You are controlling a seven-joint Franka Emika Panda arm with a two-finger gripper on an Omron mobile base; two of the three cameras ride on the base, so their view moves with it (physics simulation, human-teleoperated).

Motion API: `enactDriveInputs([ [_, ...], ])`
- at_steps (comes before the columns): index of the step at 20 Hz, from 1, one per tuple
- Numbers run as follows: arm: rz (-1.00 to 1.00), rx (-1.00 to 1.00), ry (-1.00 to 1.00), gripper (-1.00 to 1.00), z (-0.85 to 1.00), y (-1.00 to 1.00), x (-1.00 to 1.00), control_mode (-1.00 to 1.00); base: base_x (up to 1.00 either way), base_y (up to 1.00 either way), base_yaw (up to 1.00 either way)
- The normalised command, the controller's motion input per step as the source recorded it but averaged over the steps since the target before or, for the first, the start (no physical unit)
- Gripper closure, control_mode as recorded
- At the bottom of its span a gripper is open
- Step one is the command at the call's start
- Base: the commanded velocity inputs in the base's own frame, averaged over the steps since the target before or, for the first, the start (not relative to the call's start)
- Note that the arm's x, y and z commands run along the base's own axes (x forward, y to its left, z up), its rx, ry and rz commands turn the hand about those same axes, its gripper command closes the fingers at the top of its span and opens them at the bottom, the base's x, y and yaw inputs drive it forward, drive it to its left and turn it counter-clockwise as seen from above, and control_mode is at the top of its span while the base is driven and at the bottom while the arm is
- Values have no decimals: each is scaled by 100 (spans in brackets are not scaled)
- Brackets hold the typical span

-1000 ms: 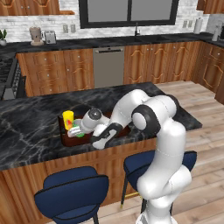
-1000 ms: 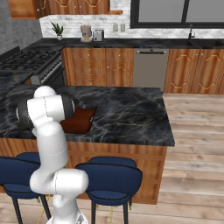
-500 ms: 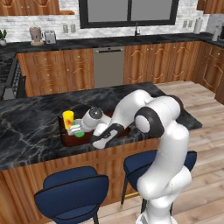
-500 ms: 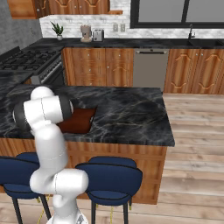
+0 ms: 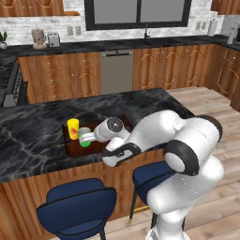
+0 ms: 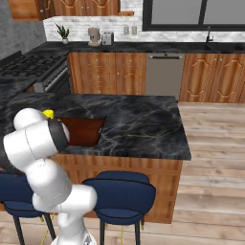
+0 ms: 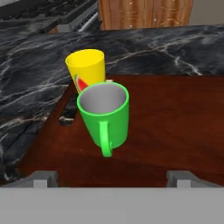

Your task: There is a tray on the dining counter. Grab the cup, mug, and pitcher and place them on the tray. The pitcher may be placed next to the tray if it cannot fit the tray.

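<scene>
On the dark reddish-brown tray (image 7: 175, 122) stands a green mug (image 7: 105, 114), its handle turned toward the hand. A yellow cup (image 7: 87, 70) stands just behind it at the tray's far left corner. My gripper (image 7: 111, 179) is open; its fingertips (image 7: 41, 178) sit wide apart, short of the mug, touching nothing. From the left base the gripper (image 5: 93, 137) hovers low over the tray (image 5: 101, 146), next to the mug (image 5: 83, 140) and cup (image 5: 72, 128). From the right base the arm covers part of the tray (image 6: 86, 131); the cup (image 6: 48, 114) peeks out. The pitcher is out of view.
The tray lies near the front edge of the dining counter (image 5: 33, 136), whose black marble top stretches right (image 6: 143, 119). Blue stools (image 5: 77, 211) stand below the counter front. A stove (image 6: 43, 67) and back cabinets lie beyond.
The fingers have spread slightly wider. The arm has moved; the mug, cup and tray stand almost as before.
</scene>
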Motion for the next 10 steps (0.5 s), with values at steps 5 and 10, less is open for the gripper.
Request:
enactDriveInputs([
  [5, 0, 0, 13, -100, 100, -45, -32, -100, 0, 0, 0],
  [10, -1, 0, 24, -100, 100, -26, -2, -100, 0, 0, 0],
])
